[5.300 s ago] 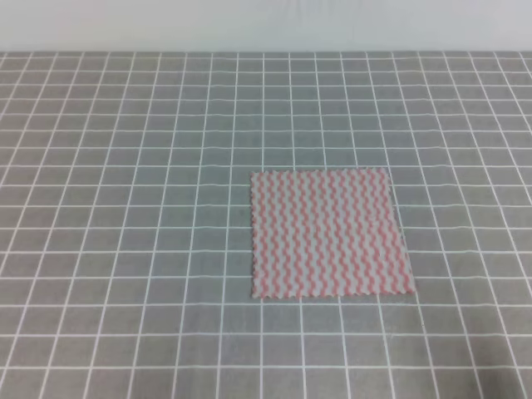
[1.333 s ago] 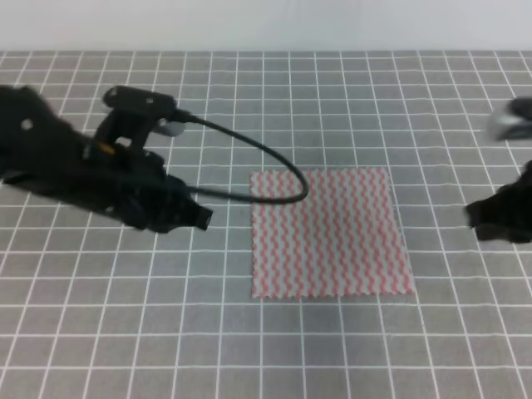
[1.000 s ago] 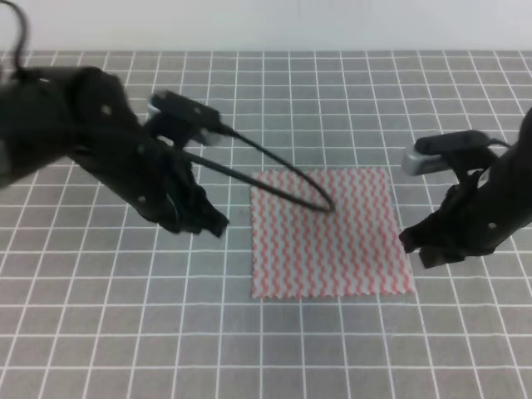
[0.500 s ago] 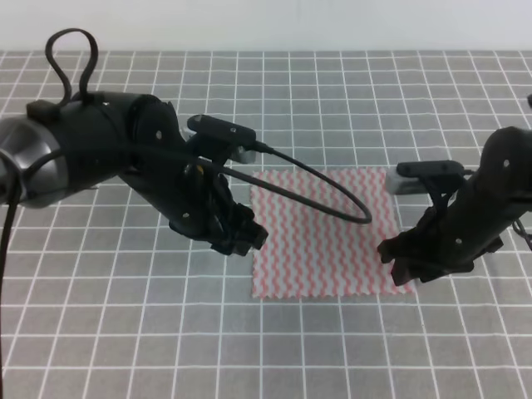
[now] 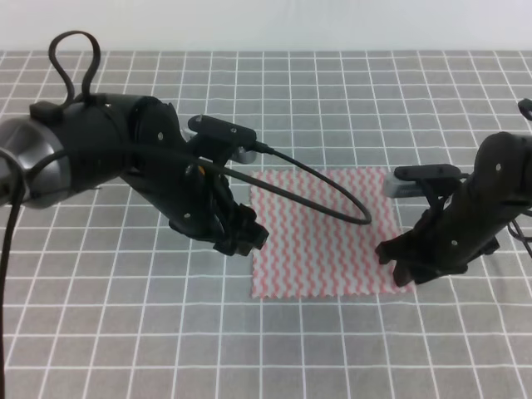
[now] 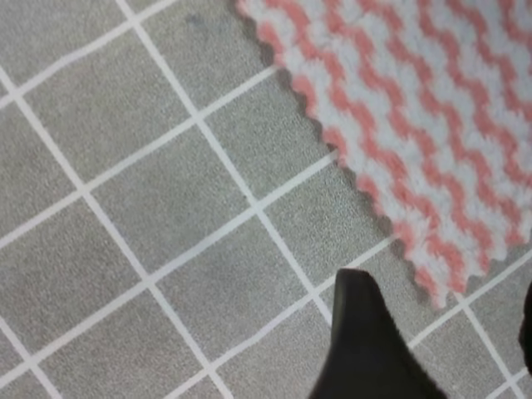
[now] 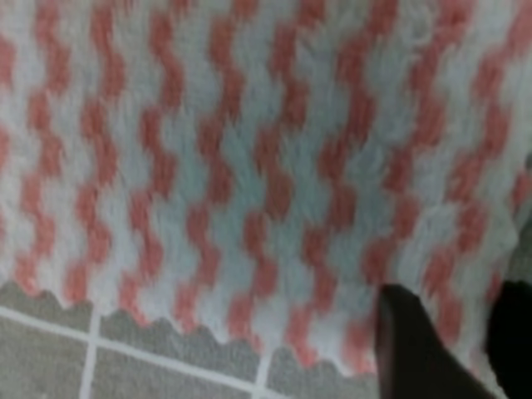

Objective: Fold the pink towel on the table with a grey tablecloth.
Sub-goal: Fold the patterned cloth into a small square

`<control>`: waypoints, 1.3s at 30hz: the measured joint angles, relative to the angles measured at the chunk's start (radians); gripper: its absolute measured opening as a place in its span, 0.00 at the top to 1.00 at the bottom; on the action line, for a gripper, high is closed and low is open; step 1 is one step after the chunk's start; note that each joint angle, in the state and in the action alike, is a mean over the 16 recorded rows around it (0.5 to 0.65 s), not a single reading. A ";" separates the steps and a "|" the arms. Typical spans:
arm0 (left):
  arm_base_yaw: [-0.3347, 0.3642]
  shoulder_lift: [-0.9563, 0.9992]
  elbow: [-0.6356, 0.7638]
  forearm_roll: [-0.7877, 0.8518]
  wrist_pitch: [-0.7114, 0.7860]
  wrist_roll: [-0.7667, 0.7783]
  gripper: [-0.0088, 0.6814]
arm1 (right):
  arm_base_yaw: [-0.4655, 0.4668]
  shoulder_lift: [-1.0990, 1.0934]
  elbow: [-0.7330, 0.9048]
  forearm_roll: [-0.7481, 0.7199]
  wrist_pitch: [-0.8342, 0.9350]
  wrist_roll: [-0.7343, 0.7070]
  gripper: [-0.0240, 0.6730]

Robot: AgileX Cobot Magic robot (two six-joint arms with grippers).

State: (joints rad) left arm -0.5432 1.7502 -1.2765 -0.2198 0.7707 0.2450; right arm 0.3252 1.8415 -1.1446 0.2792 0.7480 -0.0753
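Right tool over pink towel [image 5: 324,233], left tool at its corner

the pink towel [image 5: 320,233] lies flat and unfolded on the table with a grey tablecloth [image 5: 332,100] — a thin square of pink-and-white zigzag stripes with jagged edges. it sits between the left gripper [image 5: 245,239] and the right gripper [image 5: 397,268] — one near corner at each.

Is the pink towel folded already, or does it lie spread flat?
Spread flat. The towel lies as one square layer on the table, no corner turned over, all visible edges down.
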 joint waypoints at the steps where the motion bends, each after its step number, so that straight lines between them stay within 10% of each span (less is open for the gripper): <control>1: 0.000 0.001 0.000 0.004 -0.001 0.001 0.46 | 0.000 0.000 -0.006 0.000 0.003 0.000 0.72; 12: 0.000 0.003 0.000 0.070 0.000 0.085 0.46 | 0.000 -0.003 -0.128 0.002 0.079 -0.003 0.97; 39: -0.117 0.032 0.000 -0.021 0.025 0.655 0.36 | 0.000 -0.002 -0.259 0.012 0.078 -0.007 0.99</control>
State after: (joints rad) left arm -0.6602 1.7823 -1.2769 -0.2411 0.7959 0.8998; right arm 0.3253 1.8399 -1.4039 0.2912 0.8260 -0.0822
